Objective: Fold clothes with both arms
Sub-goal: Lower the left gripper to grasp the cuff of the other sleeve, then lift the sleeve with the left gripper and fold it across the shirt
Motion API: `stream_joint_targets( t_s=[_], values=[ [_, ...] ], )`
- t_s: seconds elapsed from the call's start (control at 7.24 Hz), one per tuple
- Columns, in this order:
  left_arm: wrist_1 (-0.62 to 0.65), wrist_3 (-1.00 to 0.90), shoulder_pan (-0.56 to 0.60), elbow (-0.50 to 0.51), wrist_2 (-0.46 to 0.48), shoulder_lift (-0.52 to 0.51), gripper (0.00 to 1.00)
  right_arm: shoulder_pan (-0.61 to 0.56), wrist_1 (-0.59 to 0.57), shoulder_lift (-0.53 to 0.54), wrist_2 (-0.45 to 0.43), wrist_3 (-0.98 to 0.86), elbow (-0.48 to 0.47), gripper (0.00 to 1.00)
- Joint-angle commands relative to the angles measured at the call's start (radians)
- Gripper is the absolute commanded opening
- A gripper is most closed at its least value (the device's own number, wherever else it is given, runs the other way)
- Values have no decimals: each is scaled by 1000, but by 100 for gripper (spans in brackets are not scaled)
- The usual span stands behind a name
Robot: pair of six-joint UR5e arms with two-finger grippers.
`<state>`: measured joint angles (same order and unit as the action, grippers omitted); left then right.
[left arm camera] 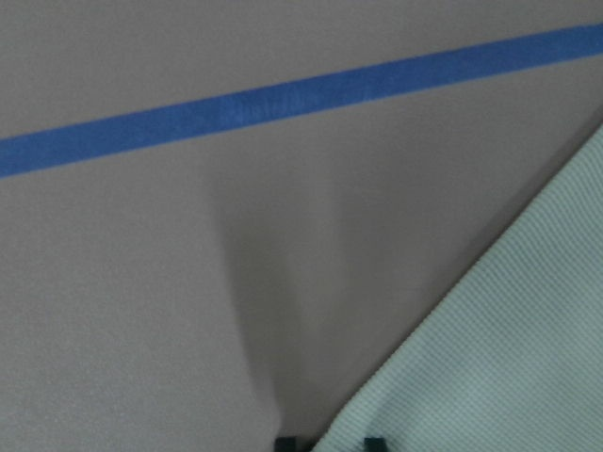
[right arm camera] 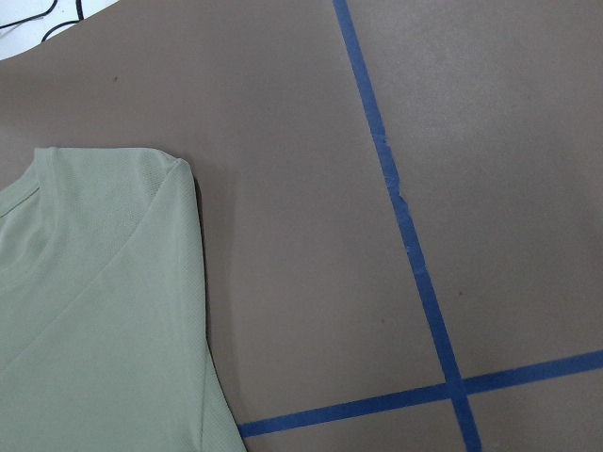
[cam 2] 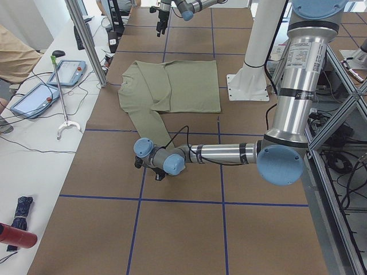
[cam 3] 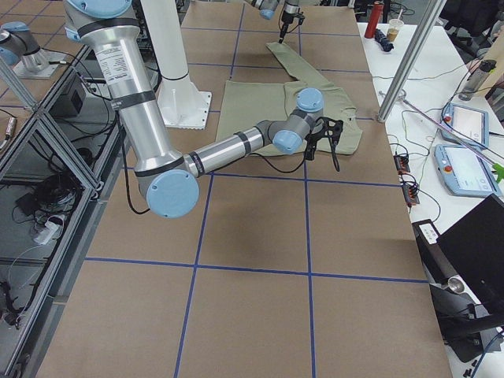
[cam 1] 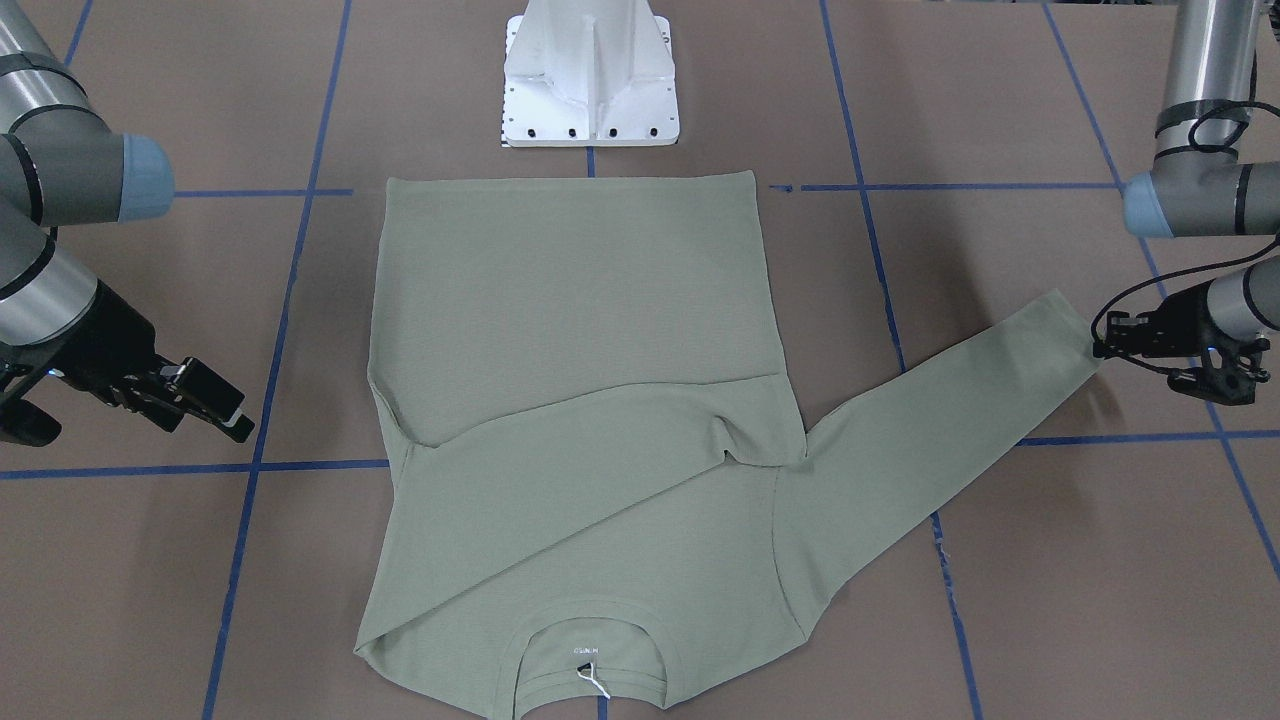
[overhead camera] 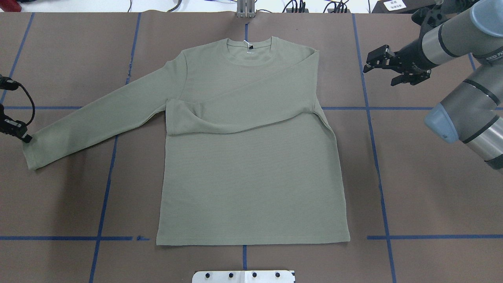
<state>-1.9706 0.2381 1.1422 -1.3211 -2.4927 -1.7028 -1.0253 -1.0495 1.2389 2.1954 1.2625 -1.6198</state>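
Observation:
The sage-green long-sleeved shirt (overhead camera: pixel 251 177) lies flat on the brown table, its collar (overhead camera: pixel 249 49) at the far edge. One sleeve is folded across the chest (overhead camera: pixel 243 114). The other sleeve (overhead camera: pixel 94 122) stretches out toward my left gripper (overhead camera: pixel 24 137), which sits low at the cuff. In the left wrist view its two tips (left arm camera: pixel 330 443) are almost closed, with the cuff's edge (left arm camera: pixel 509 358) between them. My right gripper (overhead camera: pixel 377 72) hovers open and holds nothing, beside the shirt's shoulder (right arm camera: pixel 170 179) and not touching it.
The white pedestal base (cam 1: pixel 590 80) stands just beyond the shirt's hem. Blue tape lines (overhead camera: pixel 369 118) grid the table. A side bench with tablets (cam 2: pixel 34 97) and cables runs along the far edge, and a person's sleeve (cam 2: pixel 17 51) shows there.

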Motion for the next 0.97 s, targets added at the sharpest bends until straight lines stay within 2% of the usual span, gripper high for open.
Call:
stream_joint_targets(
  t_s=[0.0,0.14,0.28,0.55,0.83],
  values=[
    [24,9,2,-120,-114,11,0,-1,-1,2,-2,-2,3,100],
    [18,114,1,-204,-135,-4,0,-10,0,13,1,-2,-3,100],
    [13,294,-2,-267,-136,-85,0,-30,6,57,12,-3,-24,100],
    [9,613,-50,-274,-124,-310,0,-53,9,138,11,-26,-80,100],
    [-22,838,-151,-230,-50,-517,0,-61,11,165,4,-32,-84,100]
  ],
)
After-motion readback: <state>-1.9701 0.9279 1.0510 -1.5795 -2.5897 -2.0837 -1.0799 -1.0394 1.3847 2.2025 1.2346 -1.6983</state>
